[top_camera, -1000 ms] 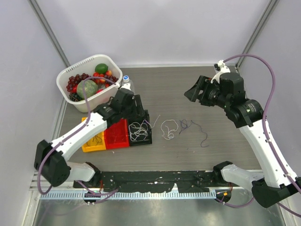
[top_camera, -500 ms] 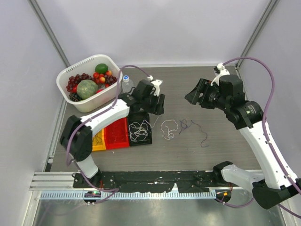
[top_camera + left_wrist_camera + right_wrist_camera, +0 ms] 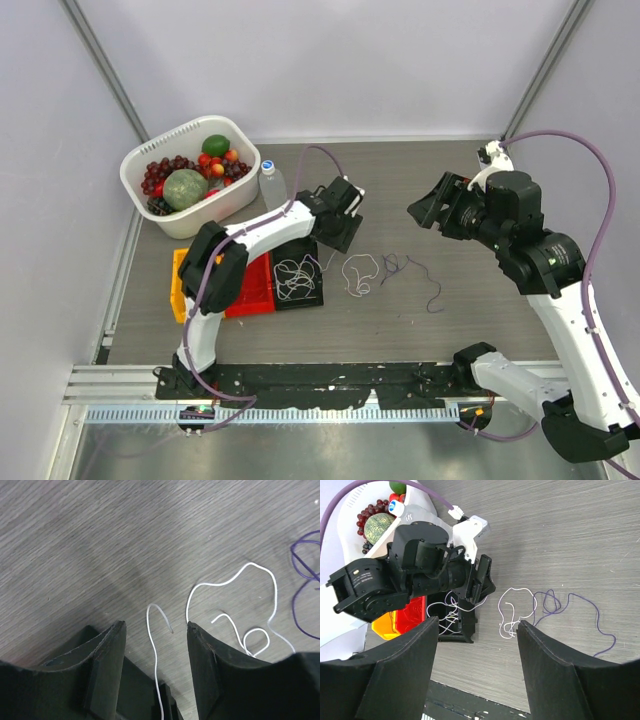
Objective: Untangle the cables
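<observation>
White cable point(image 3: 207, 584) and purple cable point(image 3: 293, 610) lie side by side on the counter point(image 3: 100, 530). The left gripper point(image 3: 156, 625) is poised low over a white strand end, jaws apart, empty. The right gripper point(image 3: 477, 625) is likewise apart, raised. One strand only should be pinched, clear of the purple.

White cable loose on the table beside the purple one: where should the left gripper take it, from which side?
Probably the top of its arc, coming straight down with the open left gripper: there the white cable lies flat as a single strand, apart from the purple cable. Lower down it curls over itself.
</observation>
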Tool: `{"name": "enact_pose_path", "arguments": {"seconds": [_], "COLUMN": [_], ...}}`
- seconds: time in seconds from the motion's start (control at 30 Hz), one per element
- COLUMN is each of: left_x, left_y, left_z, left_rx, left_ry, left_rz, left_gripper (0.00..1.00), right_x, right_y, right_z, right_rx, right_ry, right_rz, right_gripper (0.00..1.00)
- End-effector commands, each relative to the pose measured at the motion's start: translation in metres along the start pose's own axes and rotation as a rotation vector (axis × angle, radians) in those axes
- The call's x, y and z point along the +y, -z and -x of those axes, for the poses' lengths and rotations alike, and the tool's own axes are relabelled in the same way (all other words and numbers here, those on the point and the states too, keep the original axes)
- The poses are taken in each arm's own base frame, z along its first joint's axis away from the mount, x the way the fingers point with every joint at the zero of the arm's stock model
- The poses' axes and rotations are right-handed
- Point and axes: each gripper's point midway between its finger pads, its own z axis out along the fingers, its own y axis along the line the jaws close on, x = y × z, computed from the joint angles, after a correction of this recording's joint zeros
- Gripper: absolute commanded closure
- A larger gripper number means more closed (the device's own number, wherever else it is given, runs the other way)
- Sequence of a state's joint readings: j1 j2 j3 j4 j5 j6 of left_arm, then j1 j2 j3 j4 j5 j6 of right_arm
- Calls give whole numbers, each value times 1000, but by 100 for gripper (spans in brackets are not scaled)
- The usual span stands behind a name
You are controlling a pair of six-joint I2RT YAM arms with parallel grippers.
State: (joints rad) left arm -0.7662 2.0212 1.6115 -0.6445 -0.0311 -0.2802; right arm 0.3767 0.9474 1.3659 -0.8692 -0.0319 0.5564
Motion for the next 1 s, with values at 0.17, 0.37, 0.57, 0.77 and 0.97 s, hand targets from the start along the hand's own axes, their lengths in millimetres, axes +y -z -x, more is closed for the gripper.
{"name": "enact_pose_path", "arguments": {"seconds": [0.17,0.37,0.57,0.77,0.97], "left_x": [-4,-7,-4,2,27], "left_y": [-20,-22,29,100,145], "left_z": [11,16,43,48,17], "left_rx": [-24,-27,-191,-332,-394], "left_ry": [-48,-110,-141,-108,-39], "left_rz": [42,71,87,79,145], "left_gripper": [47,88,100,100,100], "right_x": [9,10,4,3,4], "right_y": [7,8,5,-6,-15], "right_z": [11,12,9,7,5], "right_rx": [-27,-21,-10,18,29], "right_ry": [-15,-6,28,64,73], "right_rz": [20,18,2,-3,5], "right_gripper": [32,32,32,32,32]}}
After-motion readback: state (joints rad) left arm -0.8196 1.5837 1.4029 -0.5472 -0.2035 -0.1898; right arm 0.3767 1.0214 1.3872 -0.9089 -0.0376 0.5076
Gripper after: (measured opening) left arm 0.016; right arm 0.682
